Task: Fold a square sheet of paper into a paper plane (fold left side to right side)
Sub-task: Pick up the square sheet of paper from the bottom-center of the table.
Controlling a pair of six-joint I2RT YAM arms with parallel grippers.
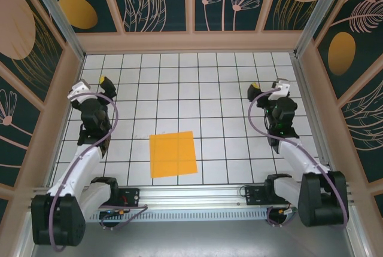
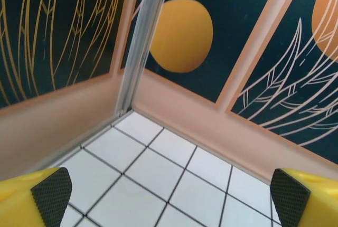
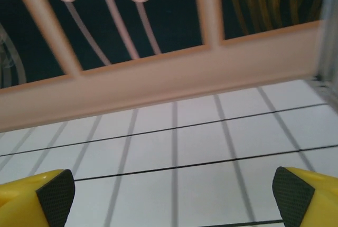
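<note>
Paper was the whole matter, and it sat behind where I was looking. The square sheet of paper [image 1: 173,154] lay flat on the white grid table [image 1: 239,66], unfolded as far as I could judge. It sat in the near half between my two arm bases, a shade left of the middle and turned very slightly off the grid lines.

My left gripper [image 1: 105,83] hung over the far-left tiles with its jaws spread wide and nothing between the pads [image 2: 51,195]. Its wrist camera faced the corner post [image 2: 140,42] and patterned wall. My right gripper [image 1: 258,88] hung over the far-right tiles, equally wide and empty, facing the back wall [image 3: 158,87].

Both grippers pointed away from the sheet, so it lay back toward my bases and inward from each. Its left edge ran near to far on my left arm's side. I judged that arm the nearer one for lifting that edge and carrying it across to the right.
</note>
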